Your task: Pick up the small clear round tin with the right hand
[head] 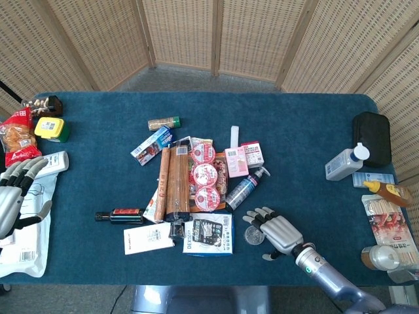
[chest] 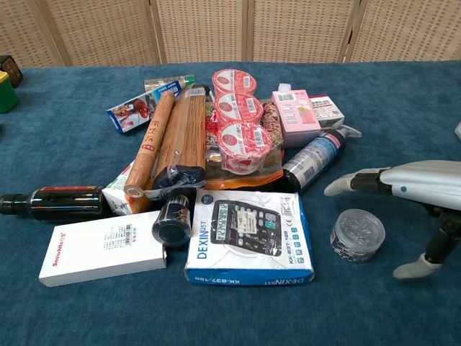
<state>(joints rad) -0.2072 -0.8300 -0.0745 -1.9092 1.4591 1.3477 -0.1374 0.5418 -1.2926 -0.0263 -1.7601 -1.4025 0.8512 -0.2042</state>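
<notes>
Right hand (chest: 403,209) spread, holding nothing, fingers over small clear round tin (chest: 357,234), thumb low on tin's right, not touching, calculator box (chest: 250,237) near tin's left, spray bottle (chest: 314,159) behind tin, bare cloth in front to table edge (head: 262,282), left hand (head: 16,196) open, far left.

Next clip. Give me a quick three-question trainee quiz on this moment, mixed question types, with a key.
1. True or false: the right hand already grips the tin.
2. What lies just left of the tin in the chest view? A) calculator box B) dark bottle C) white box
3. Fill in: the left hand holds ___.

Key: 1 false, its fingers are spread over the tin, thumb beside it. 2 A. 3 nothing.
</notes>
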